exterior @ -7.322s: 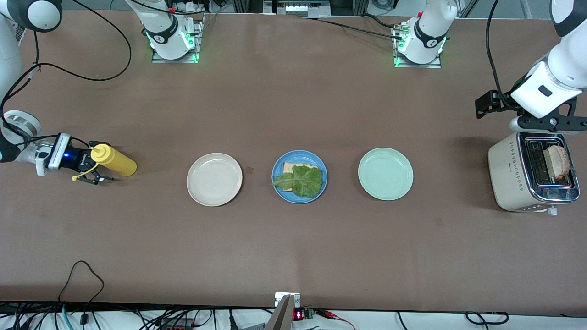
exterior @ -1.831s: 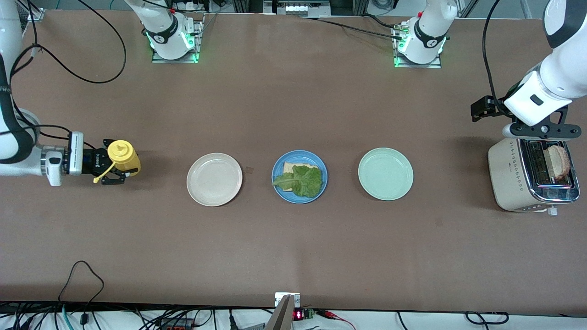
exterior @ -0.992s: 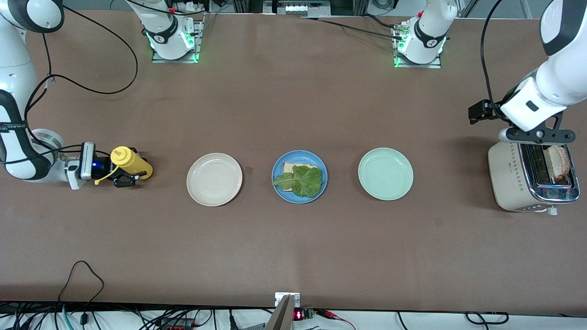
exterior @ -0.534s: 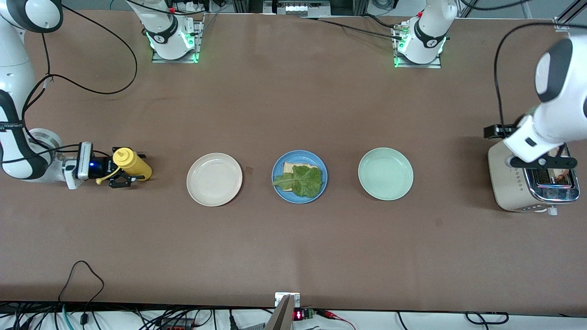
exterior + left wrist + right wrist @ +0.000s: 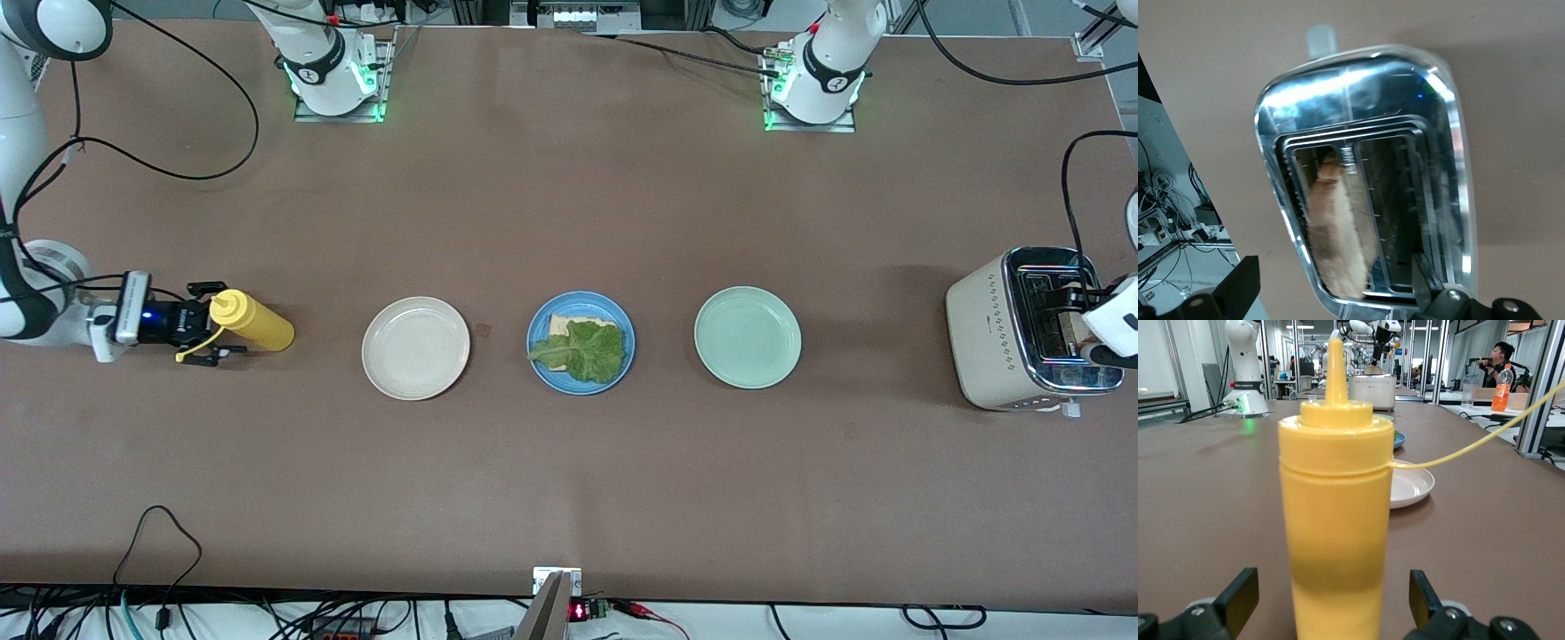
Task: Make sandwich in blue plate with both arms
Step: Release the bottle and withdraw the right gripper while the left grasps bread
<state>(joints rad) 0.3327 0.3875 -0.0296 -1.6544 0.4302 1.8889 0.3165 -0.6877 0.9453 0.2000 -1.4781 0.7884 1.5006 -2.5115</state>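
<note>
Blue plate (image 5: 581, 343) is sitting mid-table, in the middle of a row of three plates. It's carrying one bread slice (image 5: 564, 330) with a lettuce leaf (image 5: 584, 351) lying on top; no top slice on it.

Cream plate (image 5: 415, 348) is sitting beside it toward the right arm's end, mint plate (image 5: 748, 337) toward the left arm's end.

Toaster (image 5: 987, 333) is standing at the left arm's end of the table, close to that edge, with a bread slice in toaster (image 5: 1333, 240) sitting in one slot.

Left gripper (image 5: 1331, 293) is hovering directly over the toaster's top, fingers spread wide, gripping nothing.

Yellow squeeze bottle (image 5: 252, 320) is standing upright near the right arm's end of the table, cap strap (image 5: 1475, 447) trailing off its collar.

Right gripper (image 5: 203, 324) is sitting low at the bottle, fingers (image 5: 1238, 597) spread wide on either side of it with gaps showing, not clamping it.
</note>
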